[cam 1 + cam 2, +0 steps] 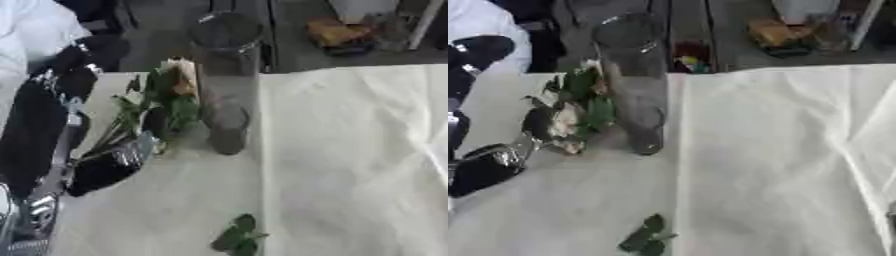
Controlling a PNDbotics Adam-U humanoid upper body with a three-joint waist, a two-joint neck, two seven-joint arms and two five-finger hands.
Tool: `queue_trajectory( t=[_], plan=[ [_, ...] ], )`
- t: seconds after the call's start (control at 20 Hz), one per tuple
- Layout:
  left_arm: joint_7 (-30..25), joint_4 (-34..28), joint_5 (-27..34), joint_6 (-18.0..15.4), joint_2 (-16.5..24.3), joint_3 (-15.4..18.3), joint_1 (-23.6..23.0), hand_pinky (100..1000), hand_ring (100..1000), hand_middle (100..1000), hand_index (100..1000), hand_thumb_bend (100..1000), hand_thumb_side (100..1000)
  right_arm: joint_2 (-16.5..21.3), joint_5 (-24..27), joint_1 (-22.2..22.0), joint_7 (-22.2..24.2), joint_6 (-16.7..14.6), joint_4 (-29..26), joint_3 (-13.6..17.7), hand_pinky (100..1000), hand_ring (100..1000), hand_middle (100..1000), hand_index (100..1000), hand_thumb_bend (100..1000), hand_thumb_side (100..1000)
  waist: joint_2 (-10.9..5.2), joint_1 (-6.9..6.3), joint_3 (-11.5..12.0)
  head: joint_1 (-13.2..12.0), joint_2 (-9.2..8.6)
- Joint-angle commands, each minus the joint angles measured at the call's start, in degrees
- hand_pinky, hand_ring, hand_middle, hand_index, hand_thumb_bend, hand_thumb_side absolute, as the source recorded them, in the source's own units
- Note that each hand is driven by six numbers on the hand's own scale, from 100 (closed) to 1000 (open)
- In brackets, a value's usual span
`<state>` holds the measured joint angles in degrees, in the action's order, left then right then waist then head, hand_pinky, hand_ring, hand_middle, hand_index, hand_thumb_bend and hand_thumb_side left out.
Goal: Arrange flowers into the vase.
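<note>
A tall clear glass vase (227, 75) stands upright on the white cloth, left of the middle. Just to its left my left hand (109, 167), black with silver parts, is curled round the stems of a flower bunch (175, 102). The bunch has green leaves and a pale orange bloom (182, 75) at the top. It leans toward the vase's side, below the rim. A white bloom (563, 125) shows low in the bunch. A loose green leafy sprig (238, 236) lies on the cloth near the front edge. Only a sliver of my right hand shows, at the right edge.
The white cloth (350, 160) covers the table, with folds on the right. My left arm (35, 125) runs along the left edge. Beyond the far edge sit an orange thing in a container (337, 32) and a person in white (26, 30).
</note>
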<state>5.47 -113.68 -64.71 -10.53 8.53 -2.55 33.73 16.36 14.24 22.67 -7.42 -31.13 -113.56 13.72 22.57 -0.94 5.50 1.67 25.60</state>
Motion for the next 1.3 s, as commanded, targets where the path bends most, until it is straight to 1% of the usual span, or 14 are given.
queue_trajectory(
  t=[0.05,0.15,0.35,0.45,0.7,0.85,1.1,1.15,1.2,1.3],
  plan=[
    [-0.1,-0.9,-0.2,0.7,0.7,0.5,0.3,697,745,784,892,319,823,0.4,0.3,0.4,0.2,0.0,-1.0,0.3,721,705,477,856,100,853,-1.07,0.00,0.1,0.0,-0.47],
    [0.0,-0.9,0.7,1.2,2.4,0.1,-0.3,700,753,792,897,322,830,0.5,0.3,0.3,0.2,0.1,-1.0,0.2,722,705,476,857,100,853,-1.15,-0.11,0.0,0.0,-0.46],
    [-0.8,-0.9,3.9,3.4,7.7,-1.7,-1.3,709,777,816,915,314,843,0.7,0.4,0.1,0.3,0.3,-1.0,0.2,722,705,477,856,100,853,-1.51,-0.59,-0.1,0.0,-0.07],
    [-1.4,-0.9,5.7,4.8,10.2,-2.4,-1.6,732,818,853,939,306,867,0.7,0.4,0.0,0.3,0.4,-1.0,0.1,723,705,478,857,100,854,-1.67,-0.85,-0.1,-0.1,-0.05],
    [-5.7,-0.9,10.4,9.3,17.7,-4.9,-1.3,767,873,911,969,264,868,1.0,0.4,-0.3,0.4,0.7,-1.0,0.0,723,706,477,857,100,854,-2.11,-1.37,-0.2,0.0,0.15],
    [-8.5,-0.9,13.2,12.1,22.2,-6.0,-0.4,785,894,934,982,250,859,1.1,0.5,-0.4,0.6,0.8,-1.0,-0.1,722,705,477,857,100,854,-2.33,-1.41,-0.3,0.1,0.30],
    [-12.8,-0.9,17.7,16.6,29.2,-6.7,0.9,814,930,958,996,233,875,1.0,0.8,-0.3,0.7,0.6,-1.0,-0.3,720,704,478,856,100,853,-2.53,-1.10,-1.1,-0.7,2.08],
    [-13.6,-0.9,18.6,17.5,30.1,-6.7,1.0,822,939,966,999,228,863,0.9,0.9,-0.3,0.7,0.5,-1.0,-0.3,719,704,479,856,100,855,-2.55,-1.00,-1.3,-0.9,2.48],
    [-14.3,-0.9,19.4,18.4,30.6,-6.6,1.0,824,942,968,999,239,883,0.9,1.0,-0.3,0.8,0.4,-1.0,-0.4,719,704,479,856,100,852,-2.54,-0.92,-1.4,-1.1,2.73],
    [-15.7,-0.9,21.1,20.0,31.4,-6.5,1.3,832,950,975,1000,247,887,0.9,1.1,-0.2,0.8,0.3,-1.0,-0.4,718,704,478,856,100,852,-2.50,-0.75,-1.6,-1.5,2.80]
  ],
)
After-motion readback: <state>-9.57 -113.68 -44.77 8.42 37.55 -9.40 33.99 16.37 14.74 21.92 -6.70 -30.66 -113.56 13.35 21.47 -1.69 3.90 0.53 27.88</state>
